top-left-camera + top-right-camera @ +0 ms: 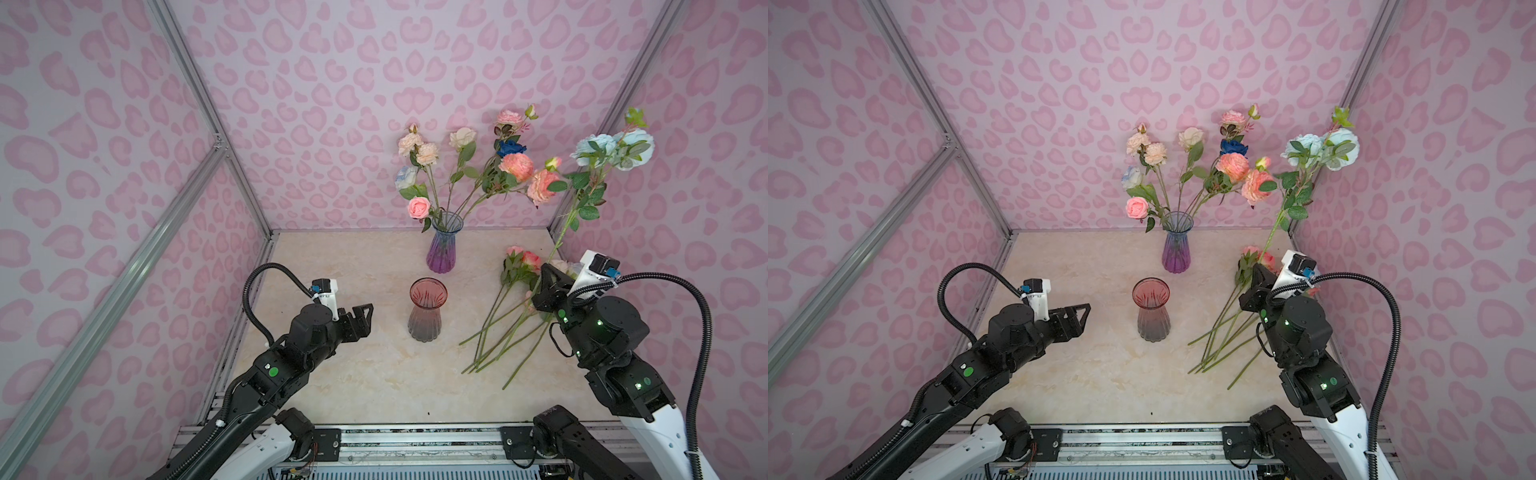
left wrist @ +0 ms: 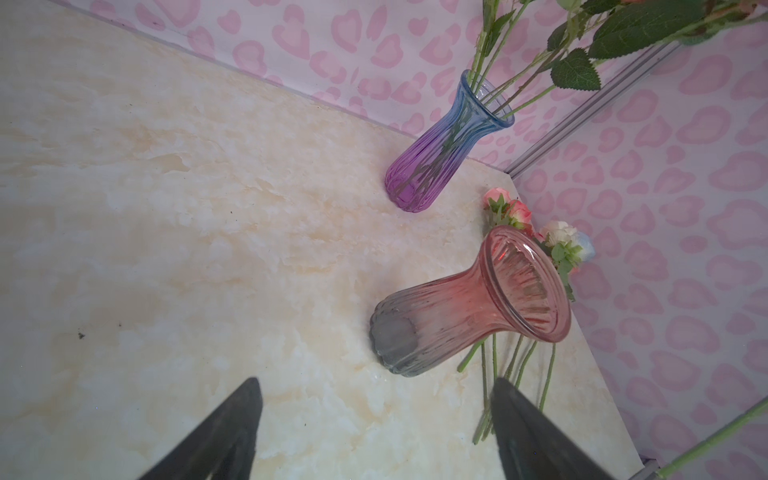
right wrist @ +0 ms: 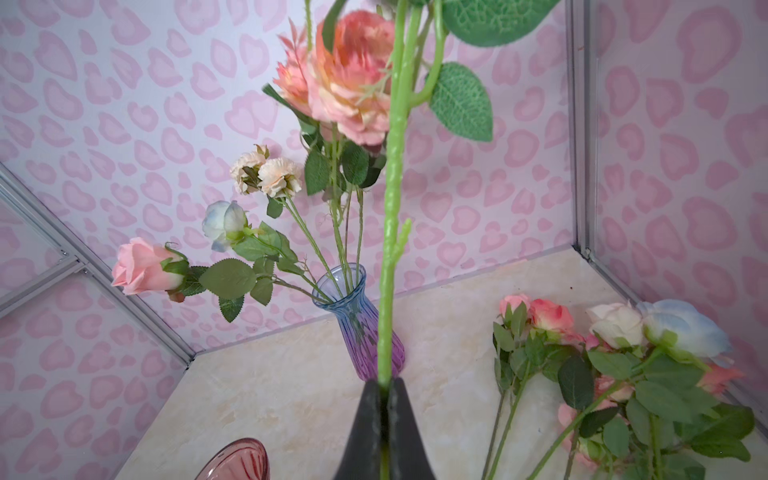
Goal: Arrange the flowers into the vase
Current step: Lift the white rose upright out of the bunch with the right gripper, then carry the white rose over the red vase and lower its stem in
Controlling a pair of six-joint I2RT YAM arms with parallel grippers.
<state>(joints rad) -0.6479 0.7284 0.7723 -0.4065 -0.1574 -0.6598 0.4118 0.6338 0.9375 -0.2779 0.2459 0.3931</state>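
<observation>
Right gripper (image 3: 384,388): fingers pressed together on the green stem (image 3: 392,232) of a single flower, pinching it low on its length. In both top views this gripper is raised over the right side of the table (image 1: 353,374). The held stem rises from it, up and away, to two pale blue blooms (image 1: 613,147) high against the rear right corner of the enclosure. How much stem hangs below the fingers cannot be told.

Left gripper (image 1: 361,320): fingers spread wide, holding nothing and touching nothing. It hangs above the table to the left of the red-and-grey vase (image 1: 428,309) and points toward it. The left wrist view shows the vase beyond the fingertips and apart from them.

Flowers in place: a bunch (image 1: 469,166) of pink, peach, cream, pale blue and one deep blue bloom stands in the blue-and-purple vase (image 1: 442,245). That vase is upright at the rear centre of the table, behind the red-and-grey vase, which is also upright.

Flowers outstanding: a loose pile (image 1: 505,320) lies on the right of the table. Its stems fan toward the front and its blooms point toward the rear right corner, partly hidden by the right arm.
</observation>
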